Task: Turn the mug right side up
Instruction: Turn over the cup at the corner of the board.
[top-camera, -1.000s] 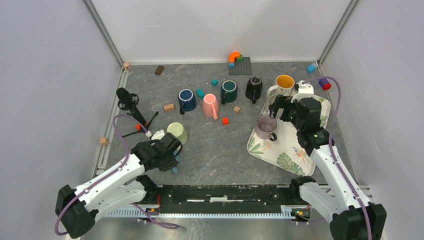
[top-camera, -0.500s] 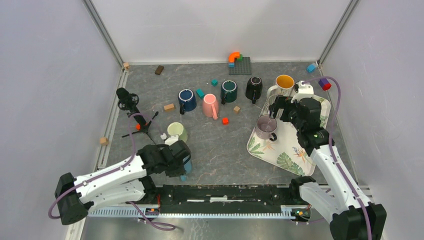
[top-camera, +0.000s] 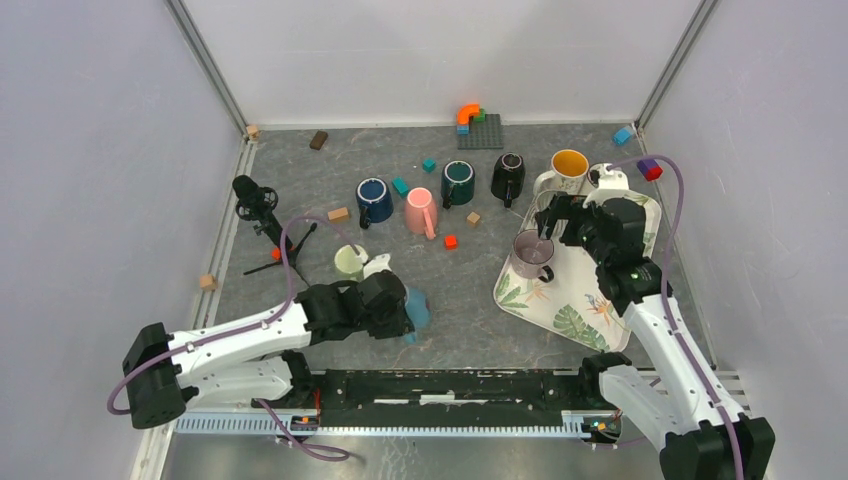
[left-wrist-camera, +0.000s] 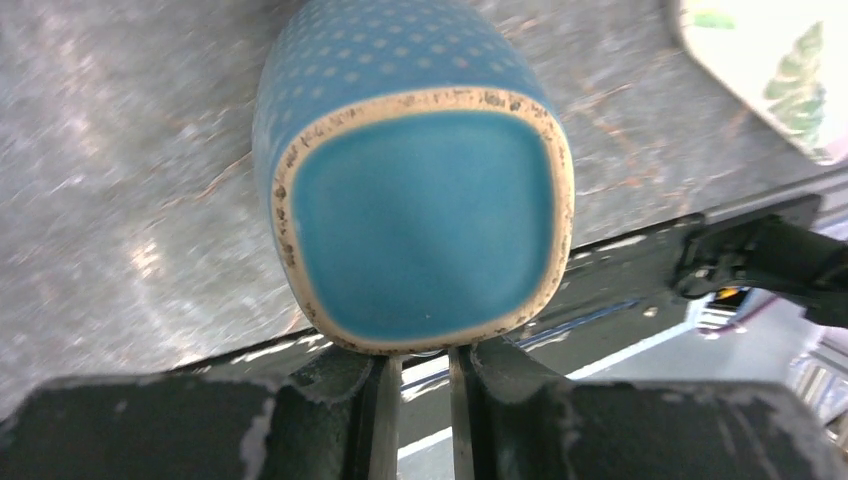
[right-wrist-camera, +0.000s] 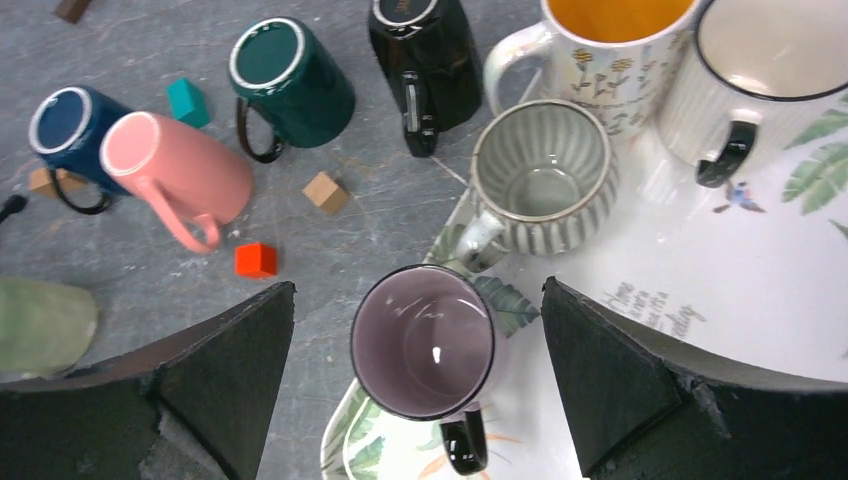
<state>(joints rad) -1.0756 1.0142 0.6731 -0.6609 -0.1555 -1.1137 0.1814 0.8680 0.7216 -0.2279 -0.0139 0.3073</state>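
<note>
A blue dotted mug (left-wrist-camera: 415, 190) fills the left wrist view, its squarish glazed base turned toward the camera. My left gripper (left-wrist-camera: 422, 365) is shut at the mug's lower edge and carries it; the part it grips is hidden. From above, the blue mug (top-camera: 415, 308) hangs at my left gripper (top-camera: 400, 308), near the table's front middle. My right gripper (right-wrist-camera: 420, 370) stands wide open above an upright purple mug (right-wrist-camera: 425, 340) on the leaf-print tray (top-camera: 590, 322).
Navy (top-camera: 374, 198), pink (top-camera: 420, 210), dark green (top-camera: 458, 182) and black (top-camera: 508, 176) mugs lie mid-table. A pale green mug (top-camera: 350, 262) sits by the left arm. Small blocks are scattered about. A black tripod (top-camera: 262, 215) stands at left.
My left arm has swung rightward along the front of the table, carrying the blue mug with it. The right arm has stayed in place.
</note>
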